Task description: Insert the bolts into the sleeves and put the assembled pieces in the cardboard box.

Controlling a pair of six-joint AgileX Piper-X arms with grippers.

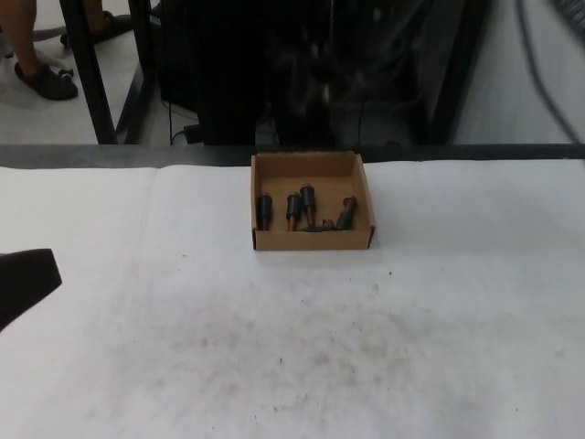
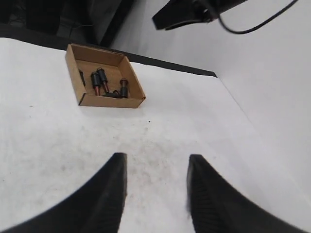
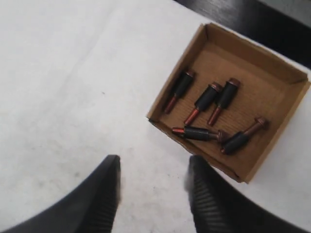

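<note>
Cardboard box (image 1: pixel 312 240) sat mid-bench (image 1: pixel 274 347) w/ five assembled pieces (image 3: pixel 198 133) lying loose inside. They looked small, stiff and prob. light, w/ slick bolts (image 3: pixel 191 117), so the black sleeve (image 3: pixel 208 96) seemed the best hold. Left gripper (image 2: pixel 156 162) stood partly open and right gripper (image 3: pixel 153 165) open, both holding nothing.

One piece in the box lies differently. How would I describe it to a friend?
On the white bench stands an open brown cardboard box. Inside, by the wall nearest the robot, lies a black sleeve with a reddish bolt. It lies along that wall, crosswise to the three pieces lined up side by side.
</note>
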